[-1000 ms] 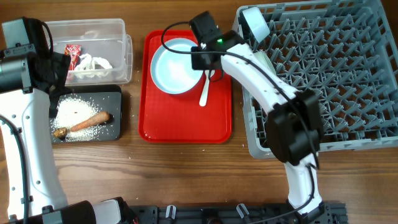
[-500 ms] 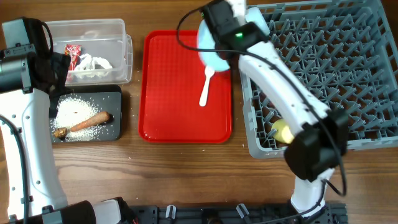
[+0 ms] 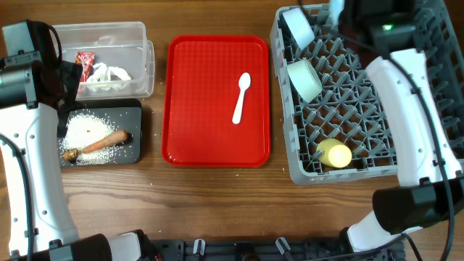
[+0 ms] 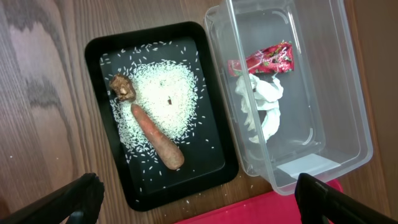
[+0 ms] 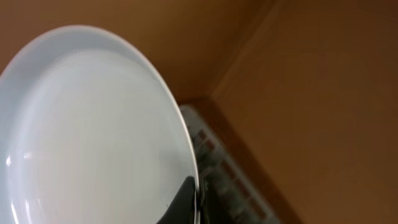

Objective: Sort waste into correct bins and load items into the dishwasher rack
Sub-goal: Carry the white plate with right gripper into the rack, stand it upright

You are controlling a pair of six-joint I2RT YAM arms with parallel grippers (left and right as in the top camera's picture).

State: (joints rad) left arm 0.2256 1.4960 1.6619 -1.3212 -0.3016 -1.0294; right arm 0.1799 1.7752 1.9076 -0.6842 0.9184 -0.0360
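1. Your right gripper [image 5: 189,200] has lifted the plate [image 5: 93,137] off the red tray [image 3: 196,130] to the rack's [image 3: 341,109] far edge.
2. It pinches the plate's rim.
3. Your left gripper [image 4: 202,202] is spread wide above the black tray [image 4: 214,165].

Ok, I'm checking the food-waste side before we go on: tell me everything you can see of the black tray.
The black tray is shallow and rectangular, with rounded corners and a low raised rim; it looks like glossy plastic. It lies flat on the wooden table, close alongside the clear tub; whether they touch is unclear. Inside is a spread of white rice grains, with an orange carrot-like stick lying on them and a small brown lump at its end. Nothing grips it.
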